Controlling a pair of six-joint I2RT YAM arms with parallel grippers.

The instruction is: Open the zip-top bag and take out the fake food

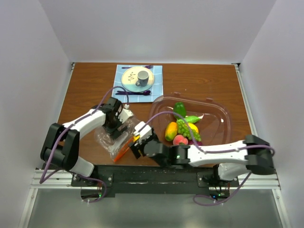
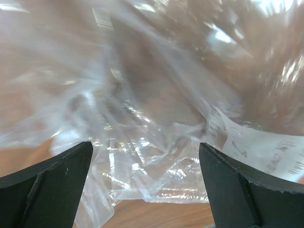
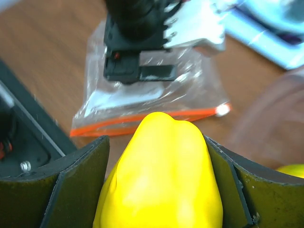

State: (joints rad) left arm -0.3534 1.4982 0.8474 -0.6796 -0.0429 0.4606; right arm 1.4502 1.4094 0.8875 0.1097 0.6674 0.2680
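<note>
The zip-top bag (image 1: 113, 141) lies crumpled on the table, its orange-red zipper strip (image 1: 122, 152) toward the near edge. My left gripper (image 1: 115, 128) is open, its jaws wide apart over the clear plastic (image 2: 142, 142), which fills the left wrist view. My right gripper (image 1: 137, 143) is shut on a yellow pepper (image 3: 161, 175), held just clear of the zipper strip (image 3: 142, 119) and apart from the bag (image 3: 147, 97). Other fake food lies in the clear bowl (image 1: 223, 114): a green pepper (image 1: 179, 108), a grape bunch (image 1: 184, 128), an orange piece (image 1: 171, 130) and a pink piece (image 1: 179, 140).
A blue placemat (image 1: 156, 73) at the back holds a round plate (image 1: 129, 78), a grey cup (image 1: 142, 78) and purple cutlery (image 1: 140, 93). The black base rail (image 1: 156, 173) runs along the near edge. White walls enclose the table on three sides.
</note>
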